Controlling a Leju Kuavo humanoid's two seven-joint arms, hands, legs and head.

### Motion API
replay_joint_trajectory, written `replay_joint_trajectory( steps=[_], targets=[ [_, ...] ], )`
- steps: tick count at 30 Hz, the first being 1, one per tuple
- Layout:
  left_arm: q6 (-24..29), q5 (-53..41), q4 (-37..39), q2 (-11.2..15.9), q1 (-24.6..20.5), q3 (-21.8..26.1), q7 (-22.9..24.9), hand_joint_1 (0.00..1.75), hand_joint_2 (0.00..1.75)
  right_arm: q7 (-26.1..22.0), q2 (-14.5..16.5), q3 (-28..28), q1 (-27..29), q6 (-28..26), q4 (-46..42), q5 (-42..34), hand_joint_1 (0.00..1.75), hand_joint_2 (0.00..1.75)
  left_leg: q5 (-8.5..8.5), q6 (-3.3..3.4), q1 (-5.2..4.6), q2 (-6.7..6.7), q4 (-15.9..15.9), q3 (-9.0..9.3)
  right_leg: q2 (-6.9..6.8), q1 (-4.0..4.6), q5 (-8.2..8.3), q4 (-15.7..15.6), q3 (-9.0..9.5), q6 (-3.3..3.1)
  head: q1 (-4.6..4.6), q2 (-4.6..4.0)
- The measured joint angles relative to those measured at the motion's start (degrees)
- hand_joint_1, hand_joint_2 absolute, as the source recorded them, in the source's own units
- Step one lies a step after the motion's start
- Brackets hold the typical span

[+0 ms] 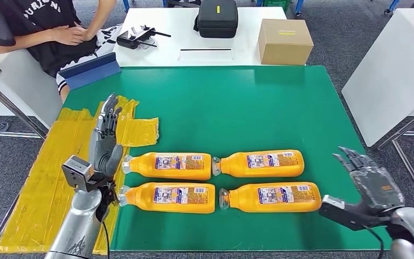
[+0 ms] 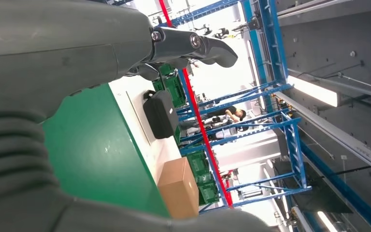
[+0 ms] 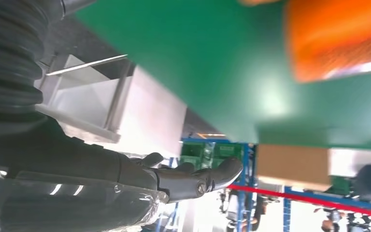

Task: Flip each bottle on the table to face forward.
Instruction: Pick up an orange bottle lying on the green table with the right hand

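Observation:
Several orange bottles lie on their sides on the green table, caps to the left, labels facing up: back left bottle, back right bottle, front left bottle, front right bottle. My left hand stands open and upright just left of the left bottles' caps, holding nothing. My right hand hovers open to the right of the front right bottle, fingers spread and empty. A blurred orange bottle shows in the right wrist view.
Yellow sheets cover the table's left edge. Behind stands a white table with a cardboard box, a black case and a controller. A person sits at the back left. A white table stands at the right.

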Motion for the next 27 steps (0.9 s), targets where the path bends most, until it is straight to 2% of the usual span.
replay_joint_trajectory(
  steps=[5,9,15,21,27],
  targets=[
    [0.06,-0.42,-0.03,-0.25,-0.01,0.0,0.11,0.0,0.0,1.05,2.94,6.37,-2.22,-3.26,3.06,2.69,0.0,1.75,0.0,0.0,-0.01,-0.08,0.0,-0.06,-0.06,-0.01,-0.01,0.0,0.01,0.01,-0.01,0.0],
    [0.2,-0.58,-0.15,-0.44,-0.04,0.01,0.16,0.0,0.0,0.51,3.44,8.17,-2.98,-1.18,3.28,-0.21,0.0,1.75,0.0,0.0,-0.03,-0.08,0.01,-0.06,-0.05,-0.02,-0.01,0.0,0.02,0.01,0.01,0.0],
    [0.2,-0.84,-0.17,-0.46,-0.13,0.05,0.21,0.0,0.0,-0.21,0.22,8.92,-4.93,6.07,2.53,-8.37,0.0,1.75,0.0,0.01,-0.16,-0.08,0.02,-0.06,-0.09,-0.07,0.0,0.0,0.02,0.02,0.01,0.0],
    [0.08,-0.84,0.15,-0.5,-0.72,0.07,0.21,0.0,0.0,0.04,-1.61,10.15,-6.39,7.29,2.65,-10.15,0.0,1.75,0.0,0.02,-0.18,-0.13,0.04,-0.01,-0.13,-0.06,0.0,-0.01,0.02,0.02,0.0,0.0],
    [-0.04,-0.46,0.5,-0.52,-1.13,0.1,0.21,0.0,0.0,2.74,-3.91,10.63,-3.04,9.15,1.22,-12.2,0.0,1.75,-0.02,0.03,-0.18,-0.24,0.04,-0.06,-0.15,-0.05,-0.01,-0.01,0.01,0.03,0.0,0.0]
  ],
)
